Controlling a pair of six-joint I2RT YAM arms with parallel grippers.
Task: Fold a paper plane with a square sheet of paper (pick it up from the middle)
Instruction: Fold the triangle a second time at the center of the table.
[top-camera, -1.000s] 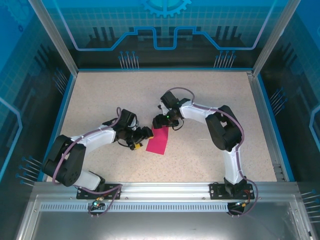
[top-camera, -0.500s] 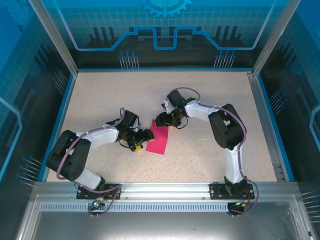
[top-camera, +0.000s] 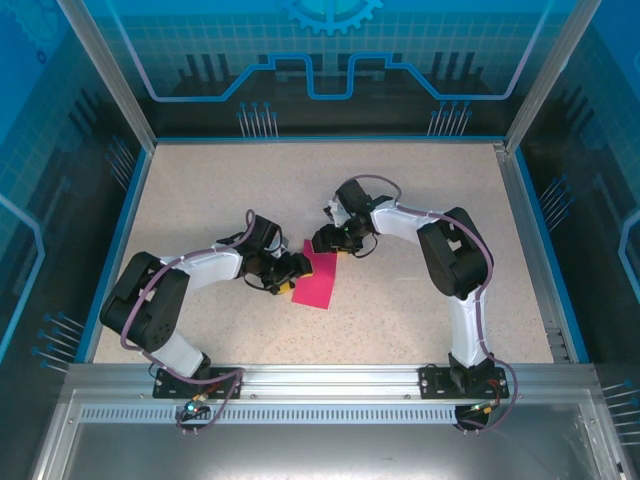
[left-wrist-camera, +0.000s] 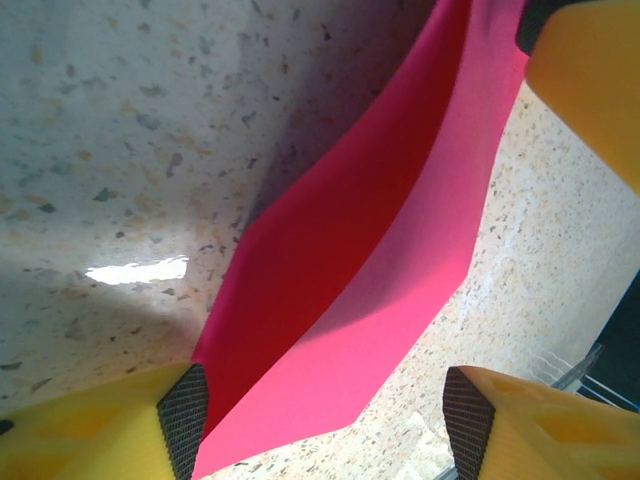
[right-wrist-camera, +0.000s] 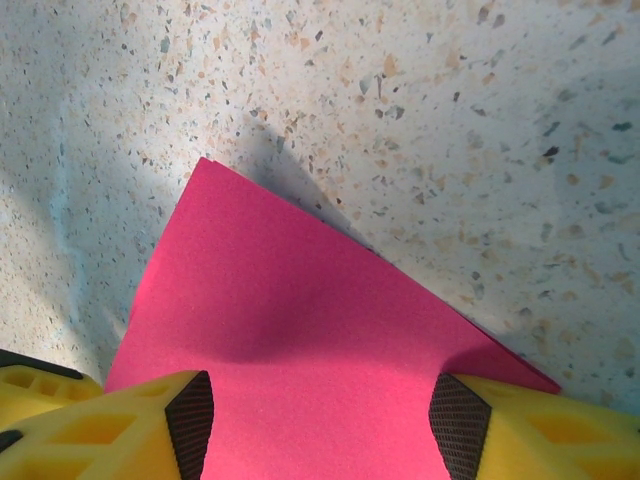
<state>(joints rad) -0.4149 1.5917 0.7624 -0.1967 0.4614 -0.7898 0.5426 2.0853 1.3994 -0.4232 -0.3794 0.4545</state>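
**Mid-fold: both tools astride the pink sheet**

The sheet of paper (top-camera: 318, 280) lies on the surface (top-camera: 420, 200) between the two arms. It looks folded into a narrow rectangle and is not yet a dart. The left tool (top-camera: 291, 280) sits at the sheet's left long edge with its jaws apart. One pad (left-wrist-camera: 183, 420) touches a raised flap of the sheet and the other stands clear. The right tool (top-camera: 324, 240) is at the sheet's far end, jaws apart, straddling a corner that lies flat. This looks like an early crease being set up. The next move probably needs the right tool to pin the far end. The left would then close on the flap and carry it across squarely, since thin paper may slip or buckle.
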